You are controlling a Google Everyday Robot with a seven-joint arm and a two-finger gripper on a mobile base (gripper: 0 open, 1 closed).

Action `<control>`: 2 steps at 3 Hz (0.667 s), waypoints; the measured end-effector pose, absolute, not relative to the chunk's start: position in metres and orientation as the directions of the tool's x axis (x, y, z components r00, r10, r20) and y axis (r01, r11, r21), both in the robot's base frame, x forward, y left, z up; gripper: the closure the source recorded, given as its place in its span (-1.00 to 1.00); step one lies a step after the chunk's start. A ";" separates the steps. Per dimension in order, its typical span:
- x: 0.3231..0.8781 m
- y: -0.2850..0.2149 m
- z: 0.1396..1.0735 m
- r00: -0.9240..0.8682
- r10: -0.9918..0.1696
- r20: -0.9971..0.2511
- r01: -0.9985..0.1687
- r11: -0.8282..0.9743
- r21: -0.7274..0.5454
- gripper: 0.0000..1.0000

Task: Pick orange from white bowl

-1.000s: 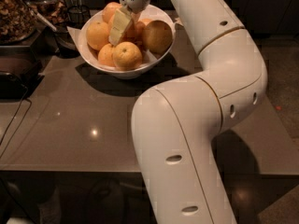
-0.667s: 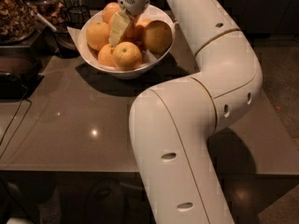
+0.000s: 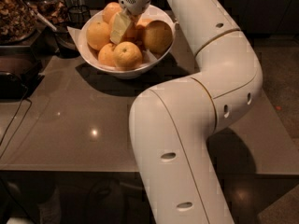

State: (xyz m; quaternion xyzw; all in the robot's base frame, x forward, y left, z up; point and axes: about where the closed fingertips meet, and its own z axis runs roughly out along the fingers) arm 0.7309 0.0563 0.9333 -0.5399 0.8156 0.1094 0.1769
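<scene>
The white bowl stands at the back left of the grey table and holds several oranges. A large deep orange one lies at its left, and a yellow-orange one lies at the front. A duller brownish one lies at the right and another at the back. My gripper reaches down from above into the middle of the pile. It sits between the left orange and a partly hidden orange behind it. My white arm covers the right side of the view.
The grey table runs forward to its front edge. A tray of dark brownish snacks and a black wire holder stand at the back left. A dark object with a cable lies at the left edge.
The gripper stays down in the middle of the bowl. The arm's elbow has shifted slightly to the left. The oranges have not visibly moved.
</scene>
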 end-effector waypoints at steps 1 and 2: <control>0.731 0.056 0.933 -0.354 -0.842 -0.407 -0.919 0.393 -0.012 1.00; 0.731 0.056 0.933 -0.354 -0.842 -0.407 -0.919 0.393 -0.012 1.00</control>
